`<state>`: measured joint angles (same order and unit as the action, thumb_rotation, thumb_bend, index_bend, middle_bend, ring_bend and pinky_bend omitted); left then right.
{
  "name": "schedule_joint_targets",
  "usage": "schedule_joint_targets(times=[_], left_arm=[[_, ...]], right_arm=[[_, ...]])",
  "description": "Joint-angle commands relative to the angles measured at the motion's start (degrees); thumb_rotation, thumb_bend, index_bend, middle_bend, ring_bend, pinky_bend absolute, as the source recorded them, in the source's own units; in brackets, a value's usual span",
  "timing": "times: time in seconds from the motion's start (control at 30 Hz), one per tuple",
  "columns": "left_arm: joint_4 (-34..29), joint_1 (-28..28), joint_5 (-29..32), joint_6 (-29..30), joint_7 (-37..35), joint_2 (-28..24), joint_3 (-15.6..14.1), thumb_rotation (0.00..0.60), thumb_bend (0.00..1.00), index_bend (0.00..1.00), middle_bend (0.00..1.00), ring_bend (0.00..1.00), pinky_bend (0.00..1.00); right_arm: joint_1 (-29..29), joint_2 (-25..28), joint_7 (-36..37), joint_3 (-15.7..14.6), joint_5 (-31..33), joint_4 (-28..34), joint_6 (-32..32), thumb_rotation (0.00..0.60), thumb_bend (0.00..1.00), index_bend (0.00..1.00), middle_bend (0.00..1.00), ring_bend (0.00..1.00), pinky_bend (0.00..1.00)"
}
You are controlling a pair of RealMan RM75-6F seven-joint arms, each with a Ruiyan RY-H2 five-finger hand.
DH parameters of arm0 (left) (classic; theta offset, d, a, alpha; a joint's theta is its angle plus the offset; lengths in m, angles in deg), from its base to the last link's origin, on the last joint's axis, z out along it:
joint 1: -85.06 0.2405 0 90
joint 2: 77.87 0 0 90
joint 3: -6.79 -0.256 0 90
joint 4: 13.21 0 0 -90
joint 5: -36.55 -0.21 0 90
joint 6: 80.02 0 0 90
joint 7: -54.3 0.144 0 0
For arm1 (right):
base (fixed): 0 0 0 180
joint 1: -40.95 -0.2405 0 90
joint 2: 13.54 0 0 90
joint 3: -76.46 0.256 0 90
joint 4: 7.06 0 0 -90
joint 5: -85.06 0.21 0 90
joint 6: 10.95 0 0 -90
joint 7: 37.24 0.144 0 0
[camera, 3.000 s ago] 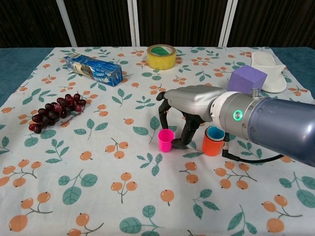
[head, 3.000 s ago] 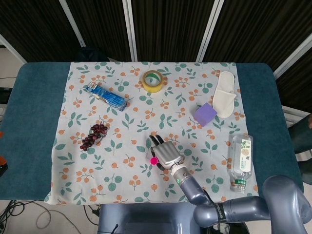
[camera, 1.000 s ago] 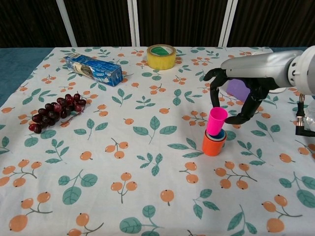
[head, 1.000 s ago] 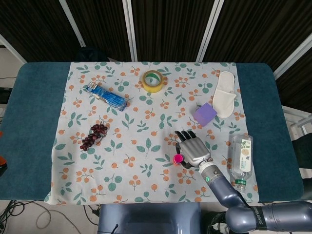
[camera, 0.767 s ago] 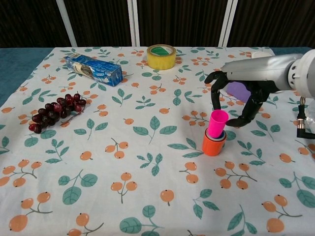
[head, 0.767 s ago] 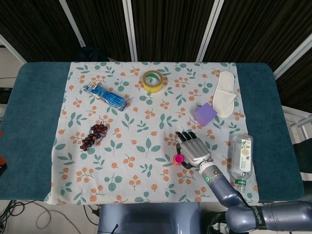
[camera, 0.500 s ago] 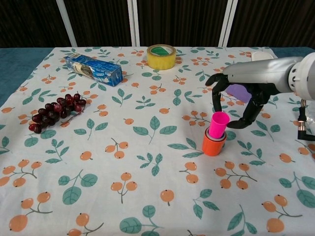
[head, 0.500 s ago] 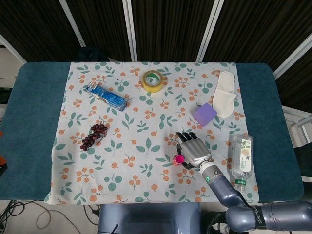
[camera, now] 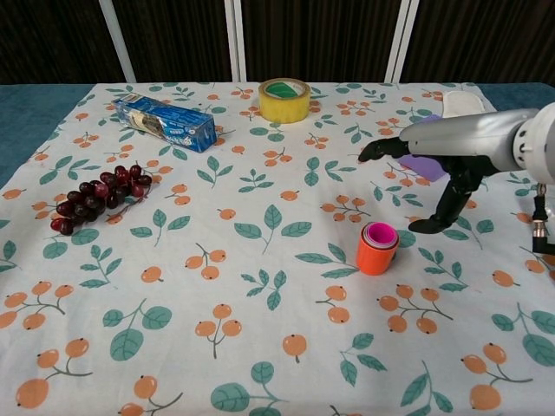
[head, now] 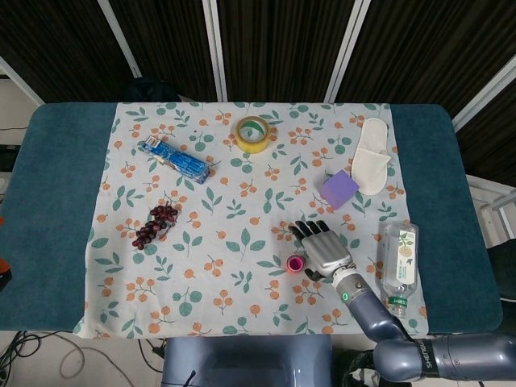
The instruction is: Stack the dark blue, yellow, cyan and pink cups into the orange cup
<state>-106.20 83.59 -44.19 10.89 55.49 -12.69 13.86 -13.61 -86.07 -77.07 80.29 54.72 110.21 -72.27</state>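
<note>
Fingers point(camera: 381, 148) spread, apart above nested pink cup point(camera: 379, 234).

A teal table point(head: 56, 201) carries a floral cloth point(head: 201, 242) over its middle. On the cloth lie a tape roll point(head: 253, 134), a blue packet point(head: 176, 160), grapes point(head: 155, 224), a purple block point(head: 339, 189), a white slipper point(head: 370, 166) and a bottle point(head: 397, 268) lying flat near the right edge. The orange cup point(camera: 376, 254) stands on the cloth with the pink cup point(camera: 380, 234) nested inside.
</note>
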Motion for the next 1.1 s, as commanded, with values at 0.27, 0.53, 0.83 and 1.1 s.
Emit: schedule_joint_targets(times=[0.27, 0.53, 0.83, 1.1], left_arm=[[-0.03, -0.02, -0.25, 0.08, 0.19, 0.08, -0.09, 0.600, 0.80, 0.16, 0.03, 0.00, 0.00], [-0.22, 0.04, -0.71, 0.57, 0.52, 0.22, -0.13, 0.600, 0.80, 0.16, 0.02, 0.00, 0.00], [-0.16, 0.02, -0.83, 0.78, 0.79, 0.34, -0.07, 0.600, 0.80, 0.16, 0.02, 0.00, 0.00], [0.52, -0.14, -0.63, 0.56, 0.61, 0.40, 0.10, 0.600, 0.80, 0.16, 0.02, 0.00, 0.00]], right_arm=[[12.26, 10.64, 5.17, -4.58, -20.79, 9.40, -19.90, 0.600, 0.40, 0.00, 0.00, 0.00, 0.07], [30.94, 9.96, 15.38, -16.62, -48.43, 1.06, -39.45, 0.600, 0.40, 0.00, 0.00, 0.00, 0.03], [42.01, 2.07, 20.78, -18.55, -55.88, -15.26, -48.20, 0.600, 0.40, 0.00, 0.00, 0.00, 0.01], [43.61, 2.16, 21.58, -16.76, -56.31, -16.87, -45.95, 0.600, 0.40, 0.00, 0.00, 0.00, 0.01]])
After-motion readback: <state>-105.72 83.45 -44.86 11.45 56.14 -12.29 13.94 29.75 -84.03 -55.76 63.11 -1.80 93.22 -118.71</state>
